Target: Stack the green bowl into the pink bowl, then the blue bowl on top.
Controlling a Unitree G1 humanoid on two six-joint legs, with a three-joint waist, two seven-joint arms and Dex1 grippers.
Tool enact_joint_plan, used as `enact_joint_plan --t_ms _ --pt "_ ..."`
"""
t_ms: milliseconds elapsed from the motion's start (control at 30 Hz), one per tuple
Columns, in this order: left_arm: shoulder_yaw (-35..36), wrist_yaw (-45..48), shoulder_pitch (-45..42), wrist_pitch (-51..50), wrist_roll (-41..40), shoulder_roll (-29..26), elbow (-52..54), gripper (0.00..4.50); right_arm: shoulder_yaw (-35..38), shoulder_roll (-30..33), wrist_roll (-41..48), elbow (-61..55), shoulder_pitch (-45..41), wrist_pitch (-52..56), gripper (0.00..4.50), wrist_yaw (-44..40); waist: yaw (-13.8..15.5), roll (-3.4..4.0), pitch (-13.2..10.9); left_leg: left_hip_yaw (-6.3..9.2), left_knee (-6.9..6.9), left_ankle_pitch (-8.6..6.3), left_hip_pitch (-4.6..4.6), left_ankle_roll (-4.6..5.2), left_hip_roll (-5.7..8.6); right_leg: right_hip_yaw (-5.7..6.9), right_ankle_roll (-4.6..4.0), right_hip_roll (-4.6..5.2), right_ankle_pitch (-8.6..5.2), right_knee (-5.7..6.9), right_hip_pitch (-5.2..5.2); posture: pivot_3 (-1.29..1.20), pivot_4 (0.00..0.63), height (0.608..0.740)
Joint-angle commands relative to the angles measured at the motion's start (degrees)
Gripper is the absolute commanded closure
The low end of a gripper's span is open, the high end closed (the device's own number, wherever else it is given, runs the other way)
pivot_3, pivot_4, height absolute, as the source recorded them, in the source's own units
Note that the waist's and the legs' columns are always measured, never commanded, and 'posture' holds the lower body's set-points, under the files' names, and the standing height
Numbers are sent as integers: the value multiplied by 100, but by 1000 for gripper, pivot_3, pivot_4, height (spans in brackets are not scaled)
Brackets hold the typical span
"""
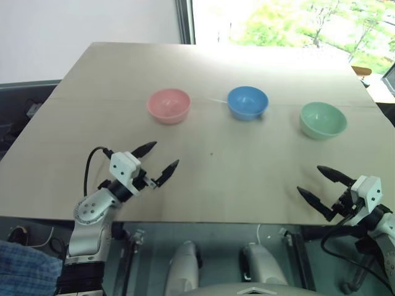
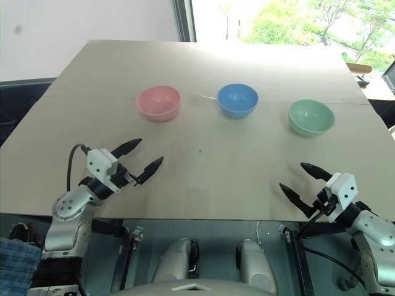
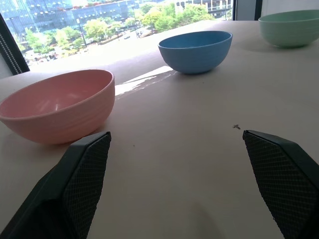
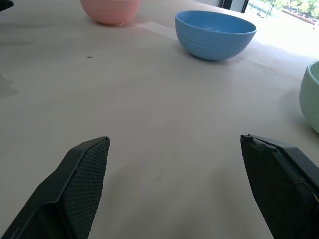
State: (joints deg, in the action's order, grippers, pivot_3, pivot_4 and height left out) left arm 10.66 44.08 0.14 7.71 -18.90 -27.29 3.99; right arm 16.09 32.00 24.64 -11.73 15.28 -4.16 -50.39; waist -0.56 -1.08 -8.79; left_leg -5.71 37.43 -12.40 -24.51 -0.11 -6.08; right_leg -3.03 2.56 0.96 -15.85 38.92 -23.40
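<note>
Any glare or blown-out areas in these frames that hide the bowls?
Left eye view: the window behind the table is overexposed, yet the pink bowl, blue bowl and green bowl read clearly. Left wrist view: a bright sun streak lies on the table between pink and blue bowls, hiding neither.

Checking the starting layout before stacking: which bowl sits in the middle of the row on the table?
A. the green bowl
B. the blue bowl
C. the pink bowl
B: the blue bowl stands between the pink bowl on the robot's left and the green bowl on its right.
</note>
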Motion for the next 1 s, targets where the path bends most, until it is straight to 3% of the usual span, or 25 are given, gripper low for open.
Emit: enact_joint_plan --t_ms 33,700,1000 --pt "0 33 -102 61 -49 -46 97 0 34 -25 28 -161 41 -101 78 17 0 0 0 0 0 0 0 0 0 0 0 0 0 0 0 0 150 740" --pt "-101 -4 -204 29 92 -107 189 0 -105 -91 -3 -143 44 -202 78 -2 1 -1 4 0 0 0 1 0 0 0 0 0 0 1 0 0 150 740" --pt "-160 -756 -645 -565 462 -45 127 0 -339 -138 143 -832 -578 58 78 261 -3 -1 5 0 1 0 4 0 0 -1 1 -2 0 5 1 0 150 740"
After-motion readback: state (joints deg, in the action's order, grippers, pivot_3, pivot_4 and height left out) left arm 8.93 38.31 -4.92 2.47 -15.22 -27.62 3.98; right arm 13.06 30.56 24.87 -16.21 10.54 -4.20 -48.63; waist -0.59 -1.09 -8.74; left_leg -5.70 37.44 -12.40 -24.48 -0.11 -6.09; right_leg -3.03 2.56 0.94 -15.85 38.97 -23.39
